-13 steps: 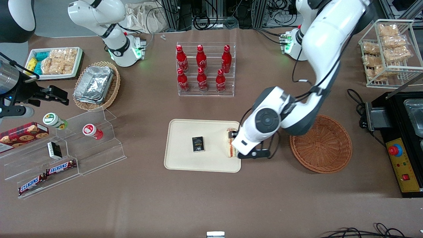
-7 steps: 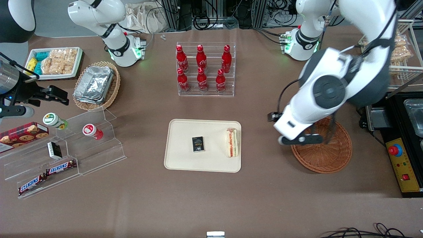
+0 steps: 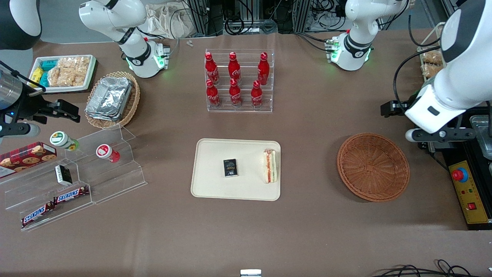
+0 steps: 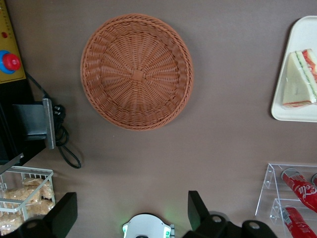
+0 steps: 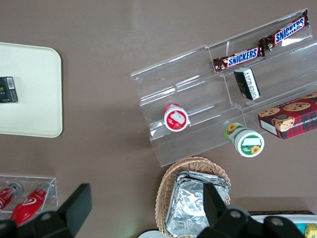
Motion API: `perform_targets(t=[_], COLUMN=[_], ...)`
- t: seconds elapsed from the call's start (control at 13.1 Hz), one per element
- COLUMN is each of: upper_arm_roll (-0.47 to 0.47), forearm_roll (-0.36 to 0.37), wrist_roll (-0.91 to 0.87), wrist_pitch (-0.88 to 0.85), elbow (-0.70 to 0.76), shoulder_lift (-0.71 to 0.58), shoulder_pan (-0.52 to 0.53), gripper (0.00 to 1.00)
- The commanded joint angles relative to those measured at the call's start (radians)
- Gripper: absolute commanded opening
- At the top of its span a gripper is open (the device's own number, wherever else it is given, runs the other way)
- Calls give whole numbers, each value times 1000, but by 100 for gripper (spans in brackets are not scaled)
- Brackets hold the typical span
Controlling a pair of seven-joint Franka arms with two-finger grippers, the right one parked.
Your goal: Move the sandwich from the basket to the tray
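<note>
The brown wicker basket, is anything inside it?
Nothing: the basket shows only its bare weave. The sandwich lies on the tray beside a small black box. The open end effector hangs high above the table.

The sandwich [image 3: 270, 166] lies flat on the cream tray [image 3: 215, 188] at its basket-side edge, mid-frame; the round brown basket [image 3: 373, 167] sits empty. The gripper [image 3: 430, 135] hangs above the table's working-arm end.
</note>
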Motion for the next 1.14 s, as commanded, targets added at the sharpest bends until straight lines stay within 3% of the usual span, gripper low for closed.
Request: perform_targets(t=[0.0,0.53,0.84,1.07], upper_arm_roll=[1,16,324,438], forearm_roll=[0,-28,-88,-86], wrist_roll=[20,84,176,178], wrist_pitch=[-6,20,20,25], elbow=[-31,-67,-71,-86], shoulder_lift=[-34,-68,-89,-89], shoulder_pan=[39,135,-98,-210], gripper=[100,100,100,100])
